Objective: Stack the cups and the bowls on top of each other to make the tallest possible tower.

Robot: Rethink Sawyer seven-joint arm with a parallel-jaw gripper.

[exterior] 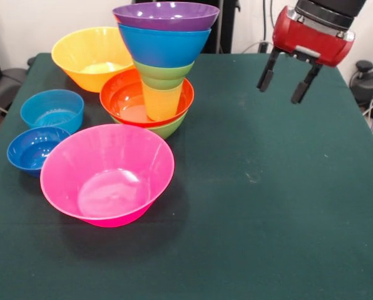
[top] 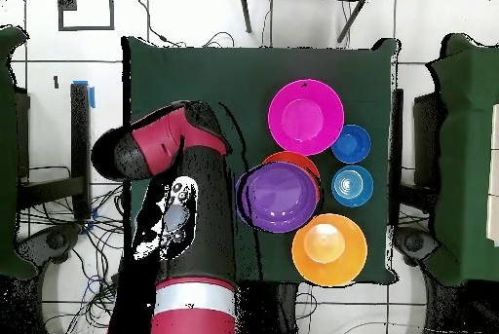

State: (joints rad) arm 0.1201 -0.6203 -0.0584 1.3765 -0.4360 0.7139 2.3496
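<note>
Loads of colour here: the tower (exterior: 163, 69) goes green bowl (exterior: 169, 129), red-orange bowl (exterior: 125, 99), see-through yellow cup (exterior: 161, 101), small green bowl (exterior: 163, 74), blue bowl (exterior: 163, 44), purple bowl (exterior: 166, 15) on top. Beside it there's a hot pink bowl (exterior: 107, 174), an orange bowl (exterior: 89, 57), and light blue (exterior: 52, 110) and darker blue (exterior: 34, 149) ones. Tablecloth (exterior: 268, 187) is dark green, and the gripper (exterior: 285, 82) is red with black fingers (exterior: 265, 77).

bare table (exterior: 280, 187) right of the tower (exterior: 163, 62), bowls crowding the left, pink bowl (exterior: 108, 173) in front

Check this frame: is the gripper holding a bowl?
No. The gripper hangs open and empty above the table, right of the tower.
</note>
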